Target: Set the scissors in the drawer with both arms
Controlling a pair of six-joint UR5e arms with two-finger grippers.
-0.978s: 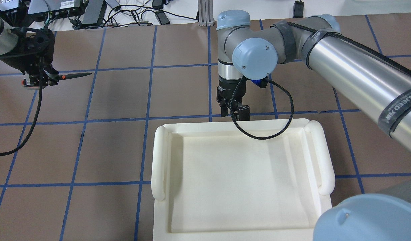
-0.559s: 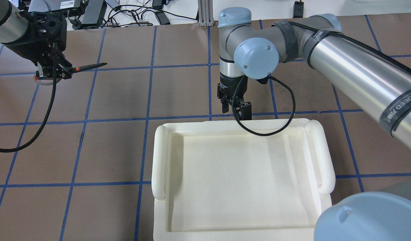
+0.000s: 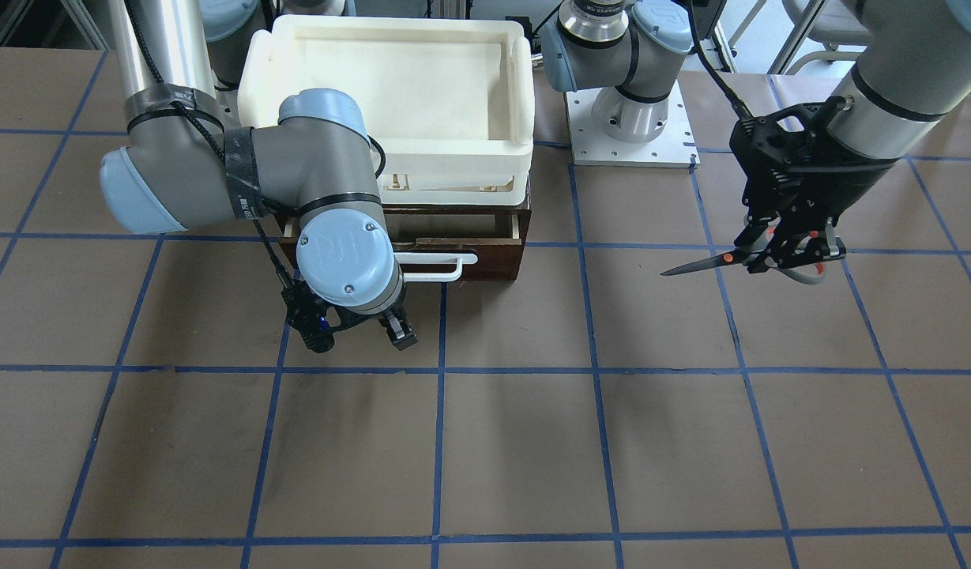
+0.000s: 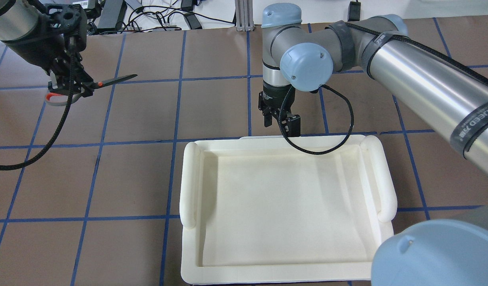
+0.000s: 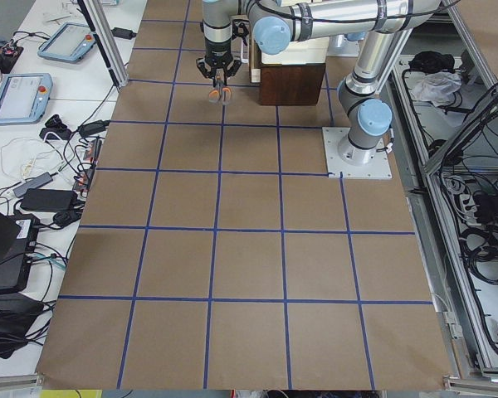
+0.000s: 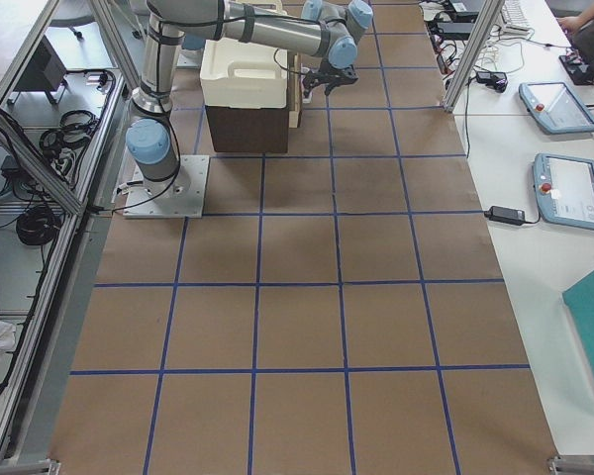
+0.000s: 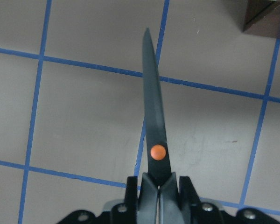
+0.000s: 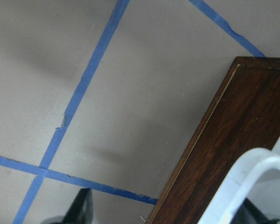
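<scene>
dark-bladed scissors (image 3: 714, 261) sit clamped in the left end effector (image 3: 769, 257), blades level.

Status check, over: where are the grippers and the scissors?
Left gripper shut on scissors, off the table, away from drawer. Right gripper at the drawer handle, jaws open. Drawer barely open; right wrist crowds its front.

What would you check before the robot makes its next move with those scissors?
1. Grip of left end effector on scissors: ok.
2. Both scissors blades shut together: ok.
3. Opening of drawer wide enough: not ok, only a thin strip of interior shows.
4. Hold of right end effector on white handle: none; its jaws stand open.
</scene>
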